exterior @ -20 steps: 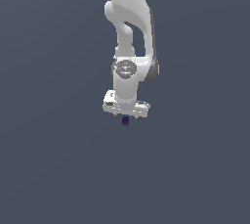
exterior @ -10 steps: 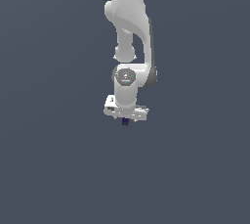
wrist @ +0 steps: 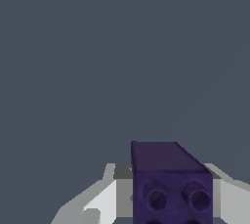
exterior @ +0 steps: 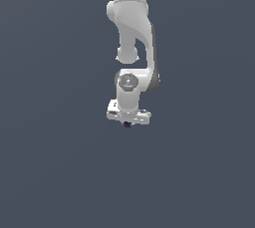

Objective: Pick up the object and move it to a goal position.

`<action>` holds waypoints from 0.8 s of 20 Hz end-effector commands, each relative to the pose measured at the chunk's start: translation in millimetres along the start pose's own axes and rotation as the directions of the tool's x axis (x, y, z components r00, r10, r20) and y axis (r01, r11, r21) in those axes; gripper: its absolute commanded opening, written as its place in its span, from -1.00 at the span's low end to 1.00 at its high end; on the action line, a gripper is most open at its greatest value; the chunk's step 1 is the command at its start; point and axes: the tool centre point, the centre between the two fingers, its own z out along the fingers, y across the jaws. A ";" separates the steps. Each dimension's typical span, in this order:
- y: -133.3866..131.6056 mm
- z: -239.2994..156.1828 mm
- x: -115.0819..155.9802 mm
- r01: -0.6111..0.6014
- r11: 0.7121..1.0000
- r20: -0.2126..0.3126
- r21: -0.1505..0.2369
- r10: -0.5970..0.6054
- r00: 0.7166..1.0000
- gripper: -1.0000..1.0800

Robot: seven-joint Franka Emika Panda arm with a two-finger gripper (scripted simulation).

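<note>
End effector [exterior: 128, 121] clamped on the dark purple object [exterior: 127, 124], which peeks out at its 6 o'clock; studded block sits at the bottom of the wrist view. Likely grasp step underway. Next: hold grip, transit to goal; goal unseen.

In the exterior view we only catch a dark speck of the object [exterior: 127, 124] under the gripper [exterior: 128, 121], its fingers too small to make out. The wrist view cuts off the object [wrist: 171, 184] at the frame edge, and the fingers [wrist: 105, 198] beside it too.
</note>
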 end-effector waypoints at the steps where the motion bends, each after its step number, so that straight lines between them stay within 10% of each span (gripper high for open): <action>1: 0.0 0.2 0.3 0.000 1.000 -0.001 0.000 0.000 1.000 -1.00; 16: 6.2 -21.5 -0.1 0.000 1.000 -0.001 0.000 0.000 1.000 -1.00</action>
